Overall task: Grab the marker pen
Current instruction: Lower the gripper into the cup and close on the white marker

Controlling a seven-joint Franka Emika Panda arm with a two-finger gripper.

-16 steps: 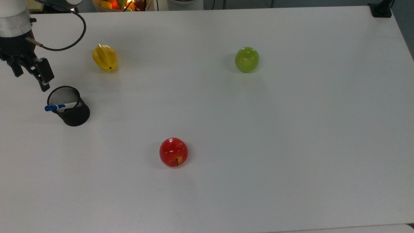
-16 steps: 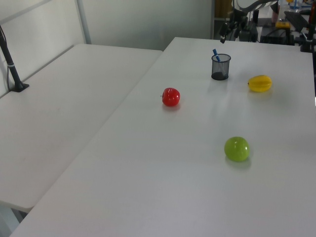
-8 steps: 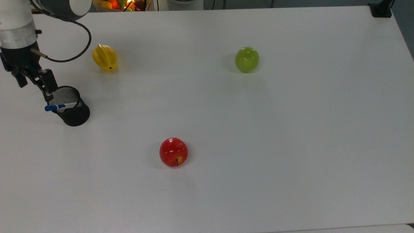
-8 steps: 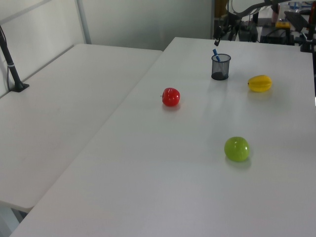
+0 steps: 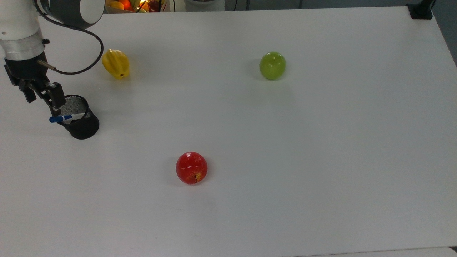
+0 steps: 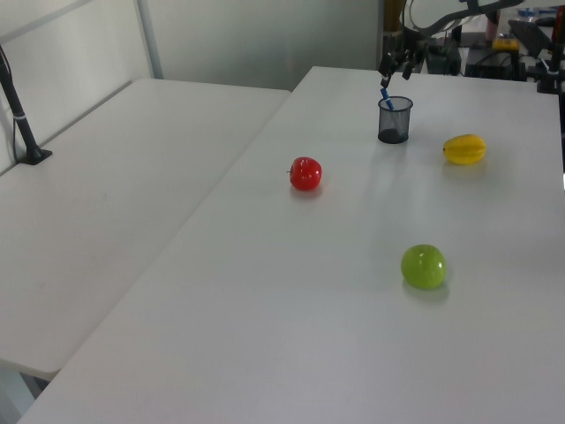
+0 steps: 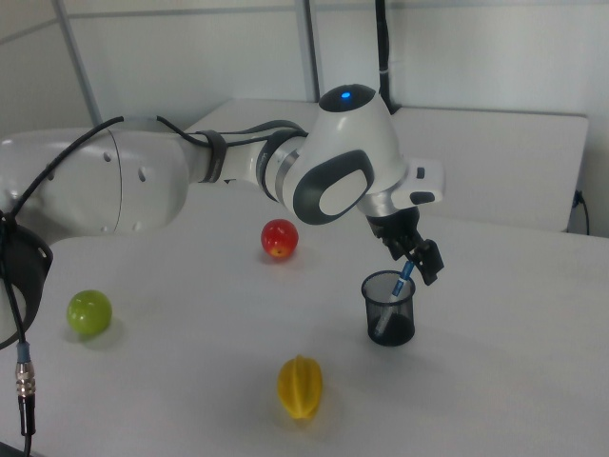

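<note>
Broadly, a large white worktop [image 5: 321, 142] fills the scene, smooth and matte, with a second white table beside it in the left view and pale wall panels behind. The white and grey arm [image 7: 190, 181] reaches over the worktop's edge at the top view's left.

Three pieces of fruit lie well apart: a red apple [image 5: 191, 167], a green apple [image 5: 272, 65] and a yellow star fruit [image 5: 116, 63].

A black mesh pen cup [image 5: 80, 121] stands near the worktop's edge at the top view's left, and the marker pen [image 5: 66, 117] leans inside it, blue cap sticking out above the rim toward the top view's left.

The tool [image 5: 42, 96] hangs just above the cap end, its two fingers spread apart and empty, one on each side of the cap in the right view; whether either finger touches the pen I cannot tell.

As a judgement, the marker should be light and rigid, with a smooth plastic barrel that could slip under a weak pinch. The exposed cap and the stretch of barrel just under it look like the sensible place to grip, since the rest sits inside the mesh. The cup seems light too, so a crooked pull might tip or drag it; lifting along the pen's lean appears safest.
</note>
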